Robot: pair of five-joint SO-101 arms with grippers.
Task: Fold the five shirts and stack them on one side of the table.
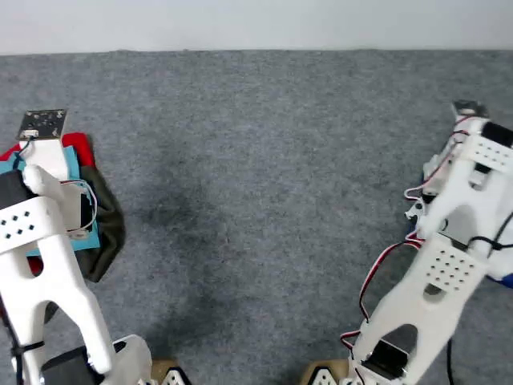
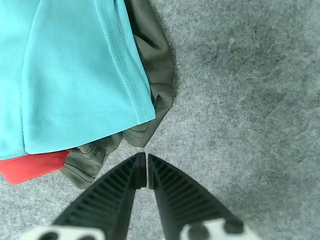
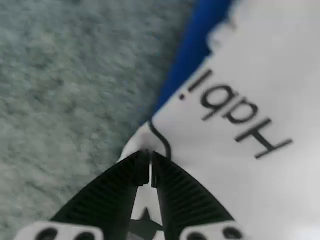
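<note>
A stack of folded shirts lies at the table's left side: a teal shirt (image 2: 70,75) on top, a dark olive shirt (image 2: 157,70) under it and a red shirt (image 2: 32,167) at the bottom. My left gripper (image 2: 146,164) is shut and empty over bare carpet, just beside the olive shirt's edge. The left arm (image 1: 44,233) hangs above the stack (image 1: 100,233). At the table's right edge, my right gripper (image 3: 150,156) is shut on the rim of a white shirt (image 3: 250,75) with black print, which lies over a blue shirt (image 3: 200,45).
Grey carpet (image 1: 264,176) covers the table, with a wide bare stretch between the arms. The right arm (image 1: 449,241) leans over the right edge, where a bit of blue cloth (image 1: 502,279) shows. A pale wall runs along the far side.
</note>
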